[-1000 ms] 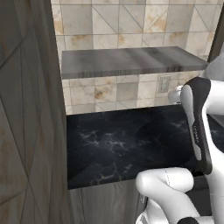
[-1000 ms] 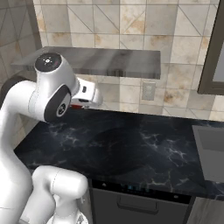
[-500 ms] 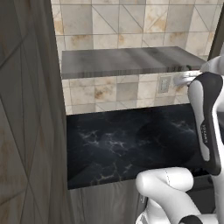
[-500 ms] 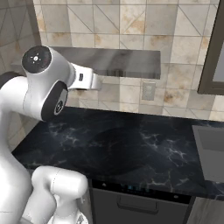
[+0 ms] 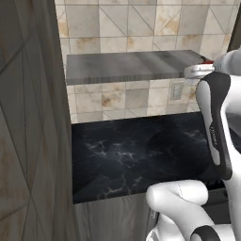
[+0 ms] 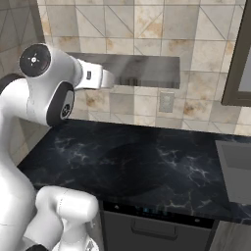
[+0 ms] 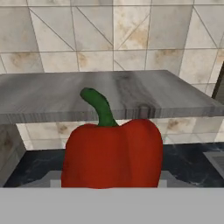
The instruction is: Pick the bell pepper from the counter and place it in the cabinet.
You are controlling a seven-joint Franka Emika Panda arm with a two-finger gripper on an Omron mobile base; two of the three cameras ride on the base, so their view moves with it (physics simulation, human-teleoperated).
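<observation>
Red glossy bell pepper [image 7: 113, 155] with a green stem, carried in front of the grey wood-grain cabinet slab [image 7: 109, 94].
It hangs at the slab's front edge, above the black marble counter [image 6: 147, 166]; the gripper's fingers are hidden, apparently clamped on it.

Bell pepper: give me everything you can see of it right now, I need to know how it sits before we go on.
The bell pepper is glossy red with a curved green stem leaning up and to the left in the hand view. It sits close before the hand camera, stem up, its base hidden at the bottom of that view, so the grip itself cannot be seen. Behind it lies the grey wood-grain cabinet slab, roughly level with the stem; the black counter is well below. In the left base view a red sliver shows by the slab's right end.
</observation>
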